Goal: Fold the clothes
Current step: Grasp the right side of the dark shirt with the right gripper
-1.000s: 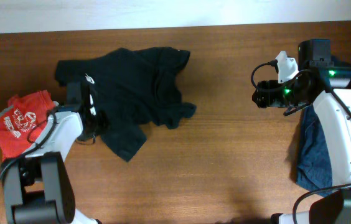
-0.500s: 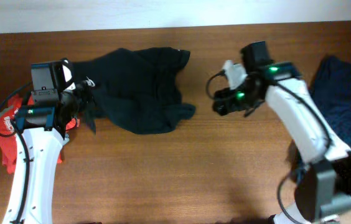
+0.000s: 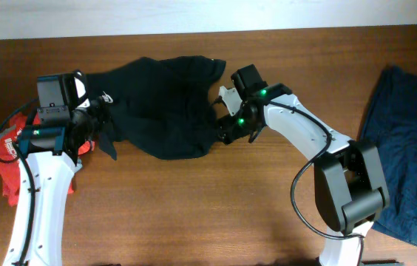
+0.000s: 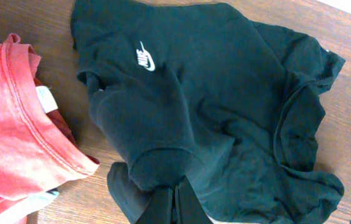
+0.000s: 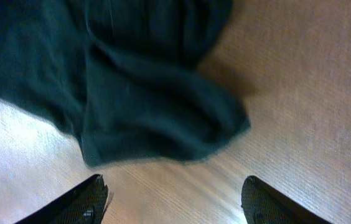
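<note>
Overhead: the blackish dark-teal cloth shirt (image 3: 160, 103) is lying crumpled on the brown wooden table (image 3: 216, 207), left of centre. The left gripper (image 3: 107, 139) is gripping its left edge, near the red white-printed cloth tee (image 3: 3, 151). The right gripper (image 3: 222, 133) is reaching to its right hem. The navy-blue cloth garment (image 3: 404, 148) is lying far right.

Left wrist: the left gripper (image 4: 174, 202), jaws together, is clamping a fold of the shirt (image 4: 225, 93).

Right wrist: the right gripper (image 5: 175, 199) is holding its fingers (image 5: 88, 200) apart, gripping nothing, just beside the shirt's (image 5: 150, 118) hem.
</note>
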Motion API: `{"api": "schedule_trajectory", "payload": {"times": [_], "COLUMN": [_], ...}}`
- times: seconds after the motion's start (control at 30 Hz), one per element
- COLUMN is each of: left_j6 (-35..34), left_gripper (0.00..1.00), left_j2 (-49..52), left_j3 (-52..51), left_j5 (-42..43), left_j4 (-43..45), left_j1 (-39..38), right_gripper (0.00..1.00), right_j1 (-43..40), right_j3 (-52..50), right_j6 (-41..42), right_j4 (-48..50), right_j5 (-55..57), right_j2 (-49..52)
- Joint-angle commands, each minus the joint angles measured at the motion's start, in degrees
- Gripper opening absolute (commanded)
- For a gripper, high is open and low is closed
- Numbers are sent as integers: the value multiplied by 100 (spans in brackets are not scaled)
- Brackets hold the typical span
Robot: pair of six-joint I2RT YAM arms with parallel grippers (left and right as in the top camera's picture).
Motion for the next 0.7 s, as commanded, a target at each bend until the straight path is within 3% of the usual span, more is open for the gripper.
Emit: {"api": "schedule_trajectory", "payload": {"times": [0.0,0.37,0.53,0.67], "left_j6": [92,92,92,92], "left_gripper": [0,0,0,0], "left_j2": [-103,-101,-101,-101], "left_j3": [7,7,7,7], "left_j5": [46,46,46,46], "left_j4": [-24,-131,-133,-133], "left_j1": [-9,-9,-9,-9], "right_gripper": [74,73,67,51], "right_j1": [50,52,50,52], "right_j3": [22,7,7,7], "right_j6": [365,1099,1165,1187], "right_j4": [306,417,551,553], "right_j5": [-26,269,271,271], "right_j2": [76,426,590,592]}}
